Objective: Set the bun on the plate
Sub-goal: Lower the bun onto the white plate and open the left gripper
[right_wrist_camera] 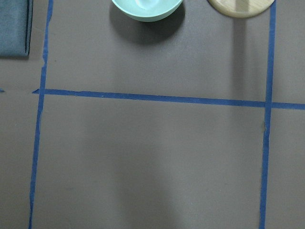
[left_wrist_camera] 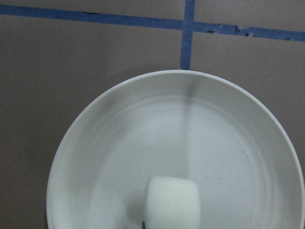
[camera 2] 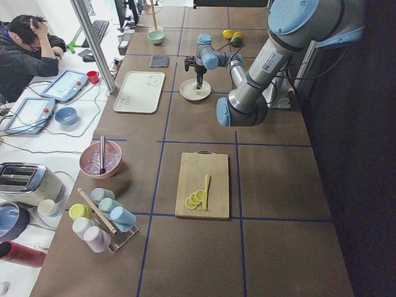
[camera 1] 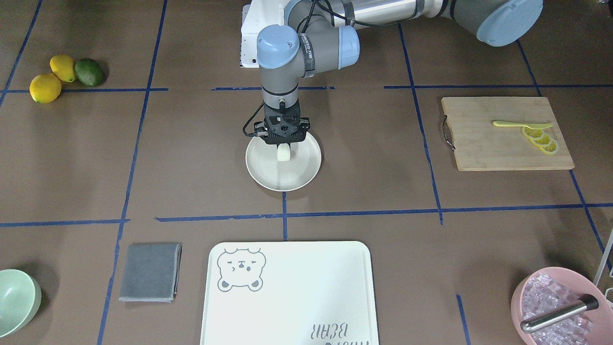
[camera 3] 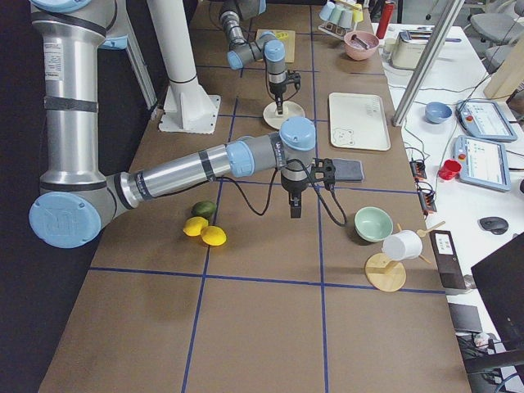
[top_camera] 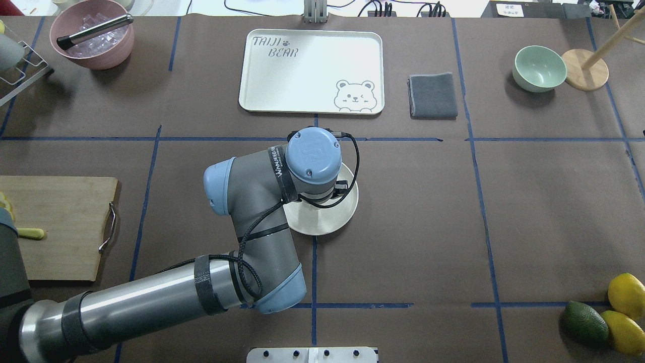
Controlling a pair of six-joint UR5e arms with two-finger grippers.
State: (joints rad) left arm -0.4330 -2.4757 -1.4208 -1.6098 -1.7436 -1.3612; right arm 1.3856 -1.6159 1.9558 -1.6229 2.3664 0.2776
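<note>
The round cream-white plate (camera 1: pixel 261 167) lies at the table's middle, also in the overhead view (top_camera: pixel 322 224) and filling the left wrist view (left_wrist_camera: pixel 119 157). My left gripper (camera 1: pixel 284 147) points straight down over the plate's middle. The small white bun (camera 1: pixel 283 153) stands upright between its fingers, which look shut on it, low over the plate's floor. In the left wrist view the bun (left_wrist_camera: pixel 171 204) sits at the bottom edge, and no fingers show there. My right gripper (camera 3: pixel 293 211) hangs over bare table near the green bowl; I cannot tell whether it is open or shut.
A bear-print tray (camera 1: pixel 287 297) and a grey cloth (camera 1: pixel 150 272) lie beyond the plate. The cutting board (camera 1: pixel 503 134) holds lemon slices and a knife. A pink ice bowl (camera 1: pixel 558 306), a green bowl (camera 1: pixel 17 302) and lemons with an avocado (camera 1: pixel 64 76) sit at the corners.
</note>
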